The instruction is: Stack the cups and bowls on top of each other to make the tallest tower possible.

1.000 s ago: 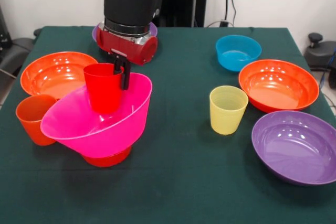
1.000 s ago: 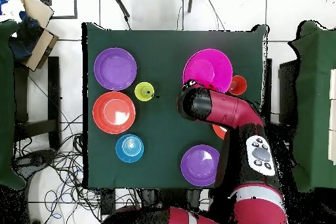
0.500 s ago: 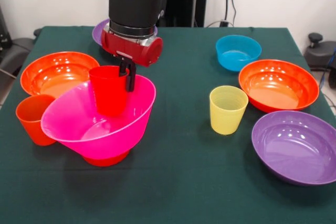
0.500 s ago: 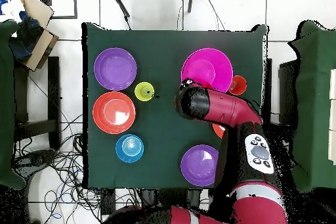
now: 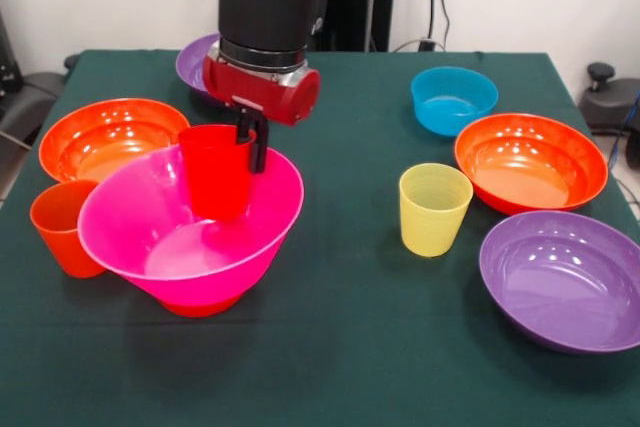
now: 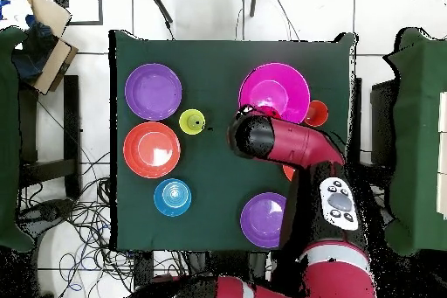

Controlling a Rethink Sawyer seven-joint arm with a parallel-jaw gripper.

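Plastic all round, so I'm reading the red cup (image 5: 216, 171) as light, stiff and slick: my gripper (image 5: 250, 139) has its jaws pinching the cup's rim, 1 black finger outside the wall, and the cup sits low inside the big pink bowl (image 5: 190, 232), which rests on a small orange bowl (image 5: 205, 304). Room is tight on the picture's left in the front view, with the orange cup (image 5: 62, 227) touching the pink bowl and a wide orange bowl (image 5: 105, 139) just behind. The yellow cup (image 5: 433, 209) stands well apart with open cloth between, so I'd move that way.
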